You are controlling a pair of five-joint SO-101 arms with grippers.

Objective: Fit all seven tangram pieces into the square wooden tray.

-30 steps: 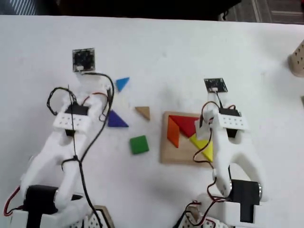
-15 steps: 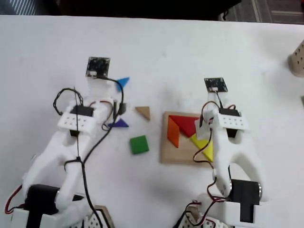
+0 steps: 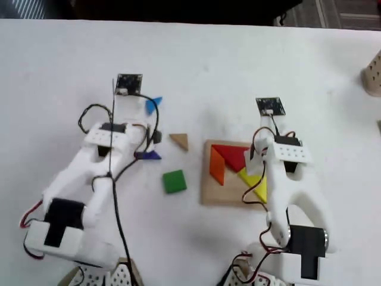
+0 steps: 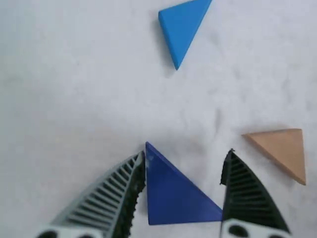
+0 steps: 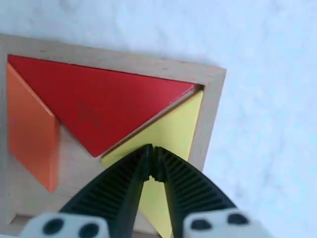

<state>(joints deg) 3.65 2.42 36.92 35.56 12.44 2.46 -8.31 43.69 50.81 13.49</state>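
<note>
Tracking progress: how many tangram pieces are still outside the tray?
4: light blue triangle farthest back; dark blue triangle on the table inside the open left gripper; tan triangle and green square left of the tray. None looks hidden.

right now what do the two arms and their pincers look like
Both the left arm and right arm are white plastic shells with black motor blocks, trailing black and red cables, each with a small black square board by the wrist. The left pincer and right pincer have pointed, ribbed dark fingers on white bases with round holes.
</note>
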